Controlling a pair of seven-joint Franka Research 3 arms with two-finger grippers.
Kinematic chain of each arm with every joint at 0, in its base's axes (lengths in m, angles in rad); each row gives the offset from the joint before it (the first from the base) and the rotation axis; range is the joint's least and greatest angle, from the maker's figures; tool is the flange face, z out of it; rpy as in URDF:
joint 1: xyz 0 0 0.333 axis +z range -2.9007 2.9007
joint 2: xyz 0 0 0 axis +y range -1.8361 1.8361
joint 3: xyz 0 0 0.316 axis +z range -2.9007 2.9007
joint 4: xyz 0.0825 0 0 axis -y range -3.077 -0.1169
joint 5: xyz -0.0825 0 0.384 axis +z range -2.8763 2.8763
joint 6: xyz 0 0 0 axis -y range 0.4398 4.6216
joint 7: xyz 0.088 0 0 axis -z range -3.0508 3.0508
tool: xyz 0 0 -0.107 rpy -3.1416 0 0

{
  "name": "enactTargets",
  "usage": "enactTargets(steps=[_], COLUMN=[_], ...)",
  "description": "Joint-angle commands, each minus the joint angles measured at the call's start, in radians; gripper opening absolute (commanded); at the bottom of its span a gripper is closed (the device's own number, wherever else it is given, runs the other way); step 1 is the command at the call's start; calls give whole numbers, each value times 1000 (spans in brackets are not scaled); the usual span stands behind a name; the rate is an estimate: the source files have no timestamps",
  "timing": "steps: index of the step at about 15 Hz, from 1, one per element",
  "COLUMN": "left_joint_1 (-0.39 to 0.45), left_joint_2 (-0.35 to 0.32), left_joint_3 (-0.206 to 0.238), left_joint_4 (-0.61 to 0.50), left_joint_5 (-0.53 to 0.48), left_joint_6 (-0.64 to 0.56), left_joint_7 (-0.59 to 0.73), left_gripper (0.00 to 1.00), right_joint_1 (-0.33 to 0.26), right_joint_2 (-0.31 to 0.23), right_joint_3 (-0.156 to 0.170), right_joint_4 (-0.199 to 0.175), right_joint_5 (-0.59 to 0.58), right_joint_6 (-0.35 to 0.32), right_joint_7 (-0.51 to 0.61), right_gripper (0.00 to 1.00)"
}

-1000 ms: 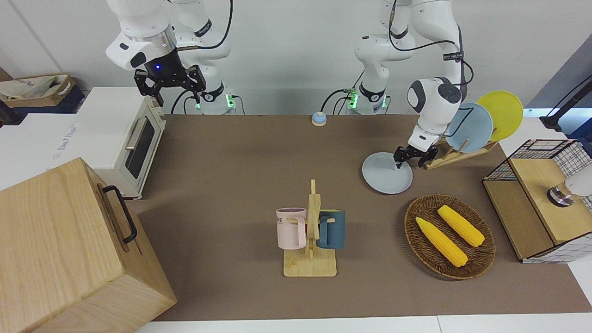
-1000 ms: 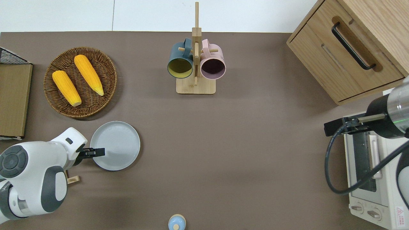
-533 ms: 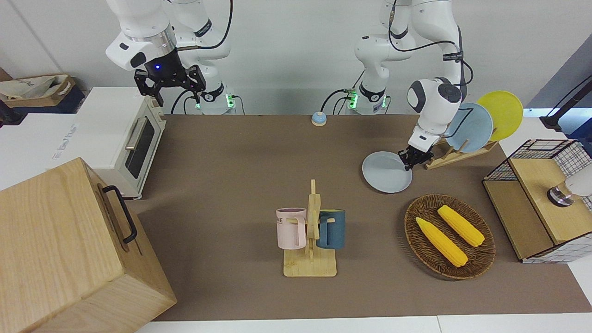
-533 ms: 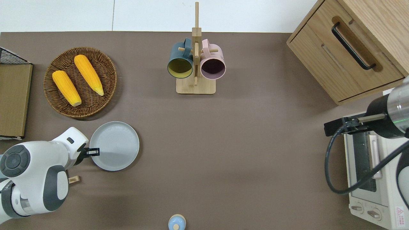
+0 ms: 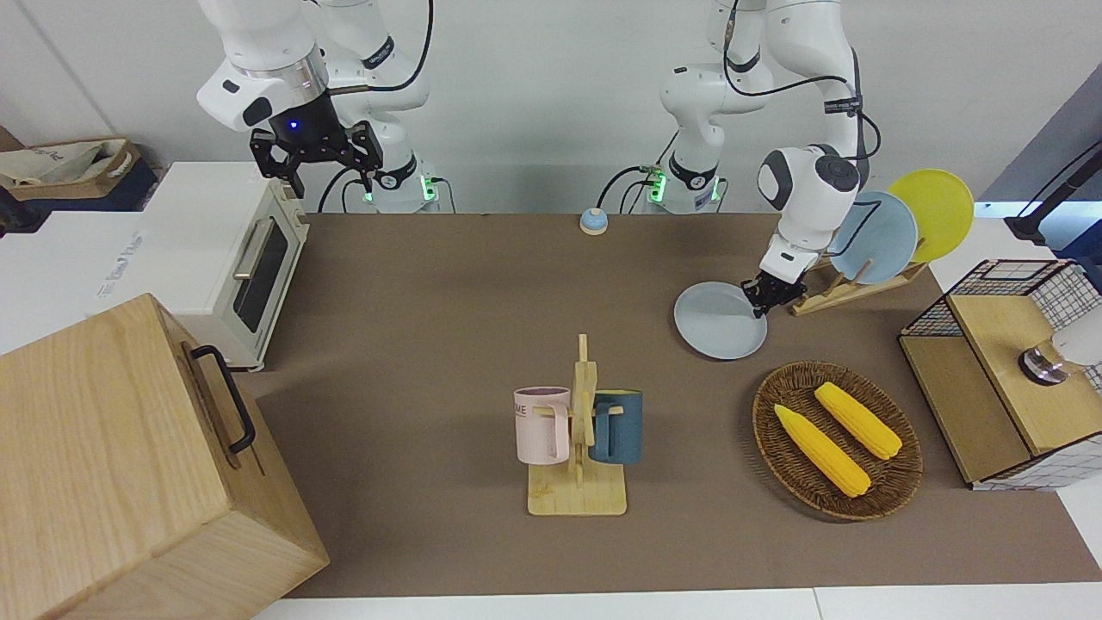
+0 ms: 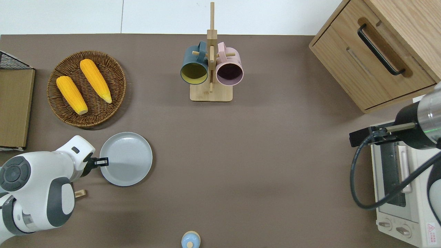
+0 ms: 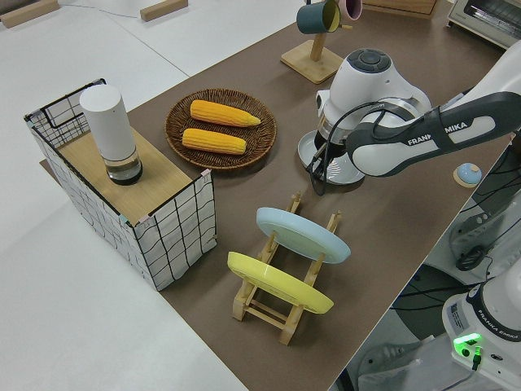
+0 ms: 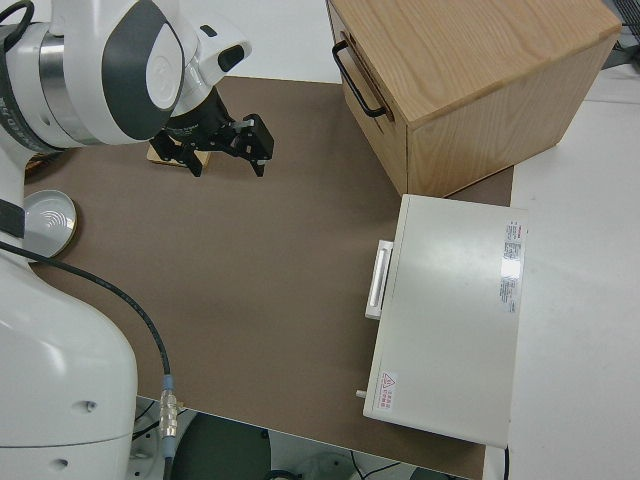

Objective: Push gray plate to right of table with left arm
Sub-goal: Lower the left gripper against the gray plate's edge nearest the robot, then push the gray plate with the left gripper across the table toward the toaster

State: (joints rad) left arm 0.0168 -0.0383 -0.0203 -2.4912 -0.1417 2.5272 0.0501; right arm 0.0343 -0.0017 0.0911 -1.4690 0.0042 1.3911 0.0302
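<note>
The gray plate (image 5: 719,323) (image 6: 126,158) (image 7: 346,173) (image 8: 48,222) lies flat on the brown table (image 5: 430,344) (image 6: 258,155), toward the left arm's end. My left gripper (image 5: 761,299) (image 6: 102,161) is low at the table, shut, with its tips against the plate's rim on the side toward the left arm's end. In the left side view the arm hides part of the plate. The right gripper (image 5: 317,166) (image 8: 225,150) is parked and open, with nothing in it.
A wicker basket (image 6: 119,69) with two corn cobs sits just farther from the robots than the plate. A dish rack (image 5: 848,293) with a sky-blue and a yellow plate stands beside my left gripper. A mug stand (image 6: 211,93), wooden cabinet (image 6: 375,55), toaster oven (image 6: 403,193) and small bell (image 6: 190,239) also stand here.
The left gripper's fingers have gone from open to shut and pulled back to the plate's rim. The plate has shifted slightly toward the right arm's end.
</note>
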Motion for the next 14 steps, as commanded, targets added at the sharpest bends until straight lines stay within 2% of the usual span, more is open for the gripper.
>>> enactTargets(steps=[1, 10, 14], left_joint_1=[-55, -317, -420], left_joint_2=[31, 69, 98], left_joint_3=[-26, -26, -29], left_joint_4=[6, 78, 112], left_joint_5=[-32, -32, -32], left_joint_6=[24, 22, 22], left_joint_7=[-74, -406, -512], left_gripper=[0, 0, 0], right_joint_1=[-11, -11, -11], right_joint_2=[-8, -8, -8], right_joint_3=[6, 4, 6], right_joint_4=[-1, -1, 1], right_joint_5=[8, 8, 8], right_joint_6=[-12, -12, -12], right_joint_7=[-3, -3, -3], right_gripper=[983, 983, 983])
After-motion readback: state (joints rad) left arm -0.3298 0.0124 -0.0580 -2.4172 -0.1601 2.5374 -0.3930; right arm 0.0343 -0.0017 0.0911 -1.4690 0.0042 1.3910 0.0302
